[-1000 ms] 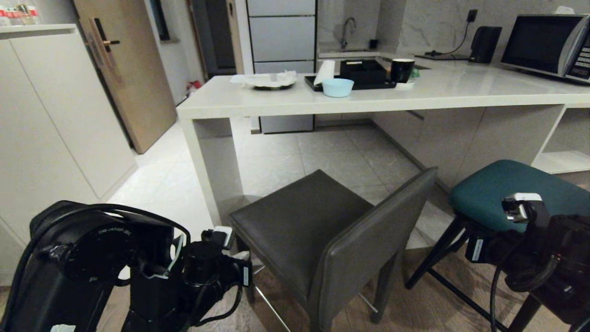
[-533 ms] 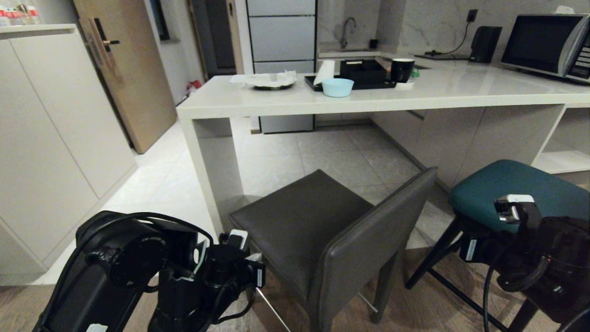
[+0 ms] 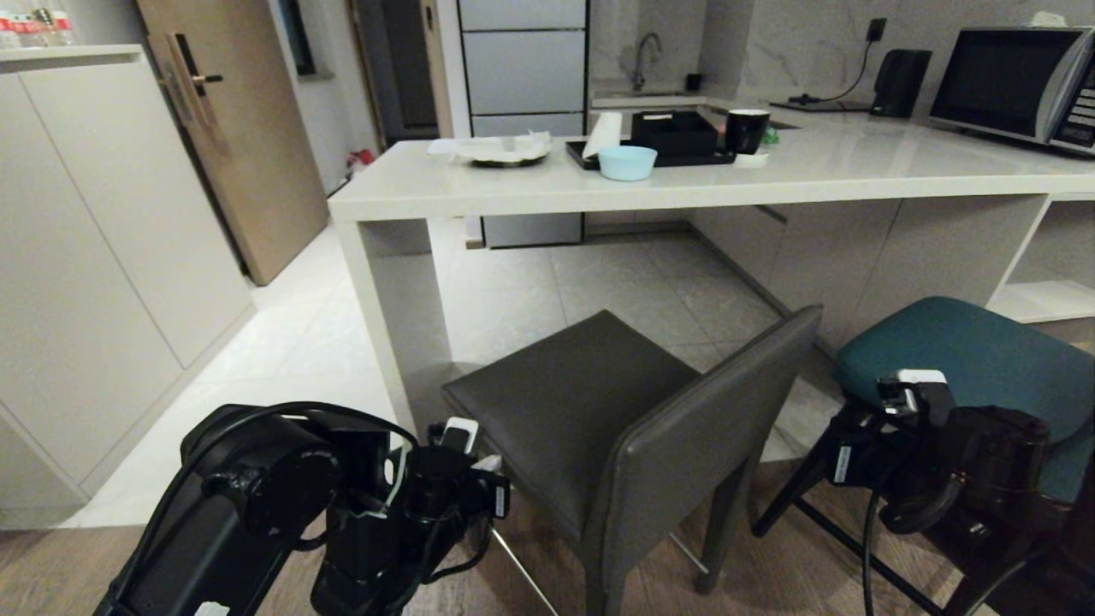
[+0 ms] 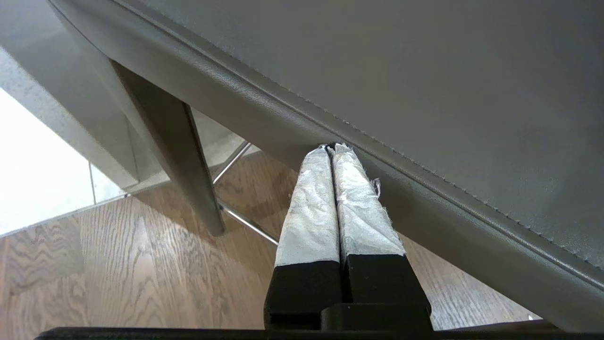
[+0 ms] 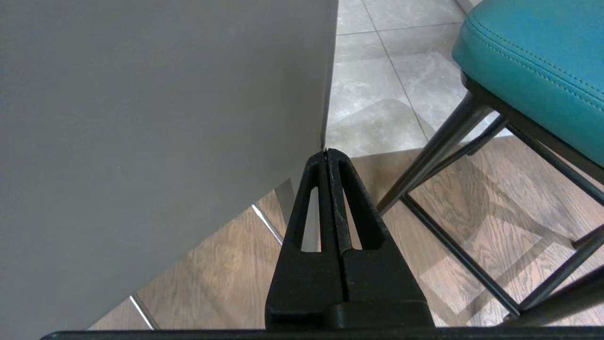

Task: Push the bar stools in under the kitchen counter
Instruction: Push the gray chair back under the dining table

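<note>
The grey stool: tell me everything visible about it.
The boxy dark grey leather bar stool has a square flat seat, a low slab backrest with stitched seams, square grey legs and a thin metal footrail. It stands upright on wood flooring, angled, not yet under the off-white stone-look kitchen counter. The shut left gripper presses its seat edge; the shut right gripper is short of its backrest edge.

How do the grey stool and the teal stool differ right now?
The grey stool is boxy with thick square legs; the teal stool is rounded on thin black legs. Of the two shut end effectors, only the left sits at the grey stool; neither at the teal. Both stools stand short of the kitchen counter.
</note>
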Controlling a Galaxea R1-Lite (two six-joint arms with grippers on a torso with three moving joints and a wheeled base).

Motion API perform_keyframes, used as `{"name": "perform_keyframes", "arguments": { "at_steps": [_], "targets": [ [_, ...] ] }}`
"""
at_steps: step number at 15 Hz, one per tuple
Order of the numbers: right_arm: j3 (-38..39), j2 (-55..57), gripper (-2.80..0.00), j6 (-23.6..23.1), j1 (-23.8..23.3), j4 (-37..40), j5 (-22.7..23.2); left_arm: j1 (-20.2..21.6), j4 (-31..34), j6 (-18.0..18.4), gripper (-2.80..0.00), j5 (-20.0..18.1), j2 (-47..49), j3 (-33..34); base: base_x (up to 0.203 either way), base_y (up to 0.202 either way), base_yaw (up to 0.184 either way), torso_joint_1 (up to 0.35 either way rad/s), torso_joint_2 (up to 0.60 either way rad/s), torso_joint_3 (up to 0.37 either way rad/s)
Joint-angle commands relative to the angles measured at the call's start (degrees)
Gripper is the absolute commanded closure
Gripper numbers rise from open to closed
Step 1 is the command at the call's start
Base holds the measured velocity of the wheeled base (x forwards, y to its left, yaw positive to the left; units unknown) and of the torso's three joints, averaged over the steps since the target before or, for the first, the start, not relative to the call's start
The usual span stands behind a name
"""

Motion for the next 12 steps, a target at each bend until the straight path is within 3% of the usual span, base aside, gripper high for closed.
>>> {"name": "perform_keyframes", "arguments": {
  "at_steps": [1,8,12],
  "targets": [
    [-1.87,2.12,0.00,0.00,0.04,-0.49,-0.08,0.07,-0.59,-0.11,0.00,0.09,0.01,-1.24,0.000,0.000,0.000,0.000,0.00,0.000],
    [-11.66,8.35,0.00,-1.72,0.18,-0.49,0.00,2.43,-0.59,-0.11,0.00,0.02,0.01,-3.84,0.000,0.000,0.000,0.000,0.00,0.000],
    [-12.44,9.39,0.00,-1.58,1.64,-0.49,0.04,2.92,-0.59,0.16,0.00,-0.16,-0.43,-3.49,0.000,0.000,0.000,0.000,0.00,0.000]
  ]
}}
